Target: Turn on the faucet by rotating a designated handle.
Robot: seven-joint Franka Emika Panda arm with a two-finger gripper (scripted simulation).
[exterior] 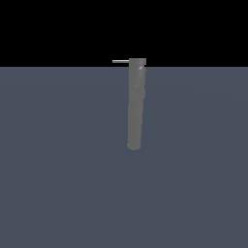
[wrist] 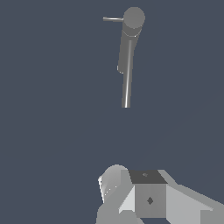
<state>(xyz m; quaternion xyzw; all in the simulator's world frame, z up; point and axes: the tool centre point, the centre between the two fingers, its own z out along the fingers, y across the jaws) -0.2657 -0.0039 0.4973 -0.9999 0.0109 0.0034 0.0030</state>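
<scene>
- The faucet (exterior: 135, 104) stands as a long cylinder on the surface (exterior: 58, 169), far from the pincer (wrist: 131, 197).
- Its handle (exterior: 120, 61) juts toward the exterior view's left from the top, untouched.
- Whether the pincer is open or closed I cannot tell; fingers seem hidden.

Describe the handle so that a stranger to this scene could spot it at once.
Find the faucet, the long grey cylinder on the blue-grey floor. At its top end, the handle juts sideways toward the exterior view's left. It is a short light-grey rod, far thinner than the cylinder.
</scene>
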